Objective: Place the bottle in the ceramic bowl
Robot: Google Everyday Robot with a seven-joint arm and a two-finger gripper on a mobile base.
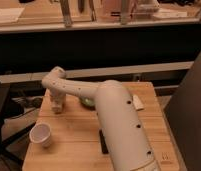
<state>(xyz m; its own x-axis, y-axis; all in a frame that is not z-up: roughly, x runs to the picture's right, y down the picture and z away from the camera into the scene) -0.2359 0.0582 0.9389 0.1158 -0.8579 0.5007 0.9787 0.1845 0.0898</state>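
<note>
We see our gripper [57, 106] low over the table's [74, 131] far left, bowl [87, 102] behind our arm [114, 120], cup [40, 135] near left

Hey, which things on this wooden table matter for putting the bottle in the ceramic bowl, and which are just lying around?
For the job:
- ceramic bowl, mostly hidden behind the arm
- gripper, low over the table's back left
- bottle: not clearly visible, possibly at the gripper

Just lying about:
- white paper cup, front left
- flat white packet, back right
- dark flat object beside the arm

Office or lab: wooden table [74, 132], gripper [57, 106] low above it.
</note>
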